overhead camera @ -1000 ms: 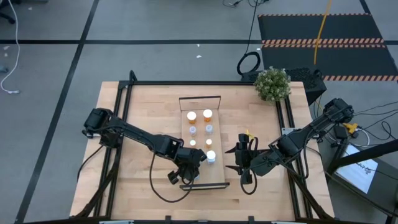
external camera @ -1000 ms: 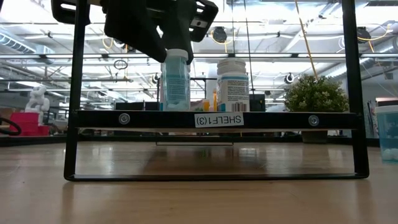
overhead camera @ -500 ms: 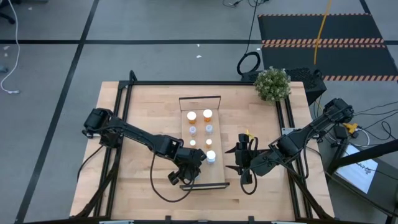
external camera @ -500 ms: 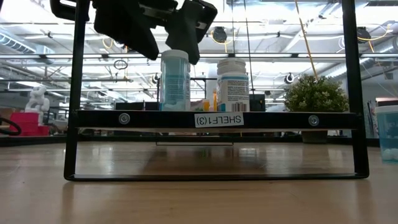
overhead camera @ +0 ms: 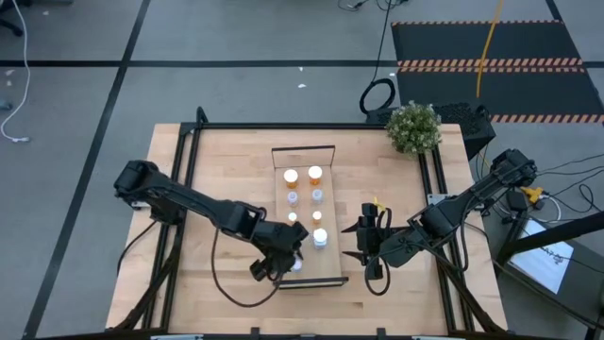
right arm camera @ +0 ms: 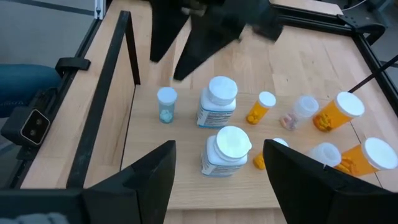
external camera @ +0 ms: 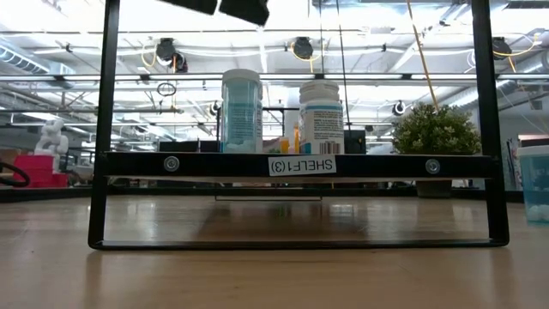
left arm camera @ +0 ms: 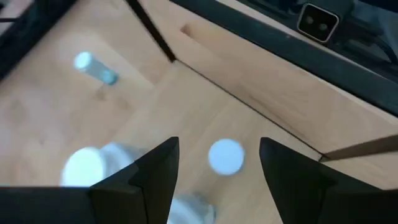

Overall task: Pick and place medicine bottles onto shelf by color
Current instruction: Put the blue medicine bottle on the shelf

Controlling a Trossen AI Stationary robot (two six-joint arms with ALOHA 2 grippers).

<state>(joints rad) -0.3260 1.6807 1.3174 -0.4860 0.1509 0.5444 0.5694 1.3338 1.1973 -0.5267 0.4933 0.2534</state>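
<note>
Hovering at lower centre of the high view, the left gripper point(overhead camera: 280, 264) stands with jaws apart, empty, directly above an upright pale-blue bottle point(external camera: 242, 111) on the shelf point(overhead camera: 326, 269). The right gripper point(overhead camera: 363, 247) waits open just right, gripping nothing.

Both arms are dark, near-black, built of slim tubular links joined by chunkier rounded joint housings; the left arm point(overhead camera: 189, 200) runs from a bulky shoulder block through a long straight link to a thick wrist; a black cable loops loosely from its forearm down beneath the left tool point(overhead camera: 275, 267); the right arm point(overhead camera: 453, 212) has the same matte black finish, with a rounded elbow housing and a compact boxy wrist behind the right tool point(overhead camera: 370, 240); seen from the wrists, each tool's fingers point(left arm camera: 152, 177) are flat, angular black plates with bevelled, wedge-shaped tips point(right arm camera: 155, 177) and a smooth matte surface.
</note>
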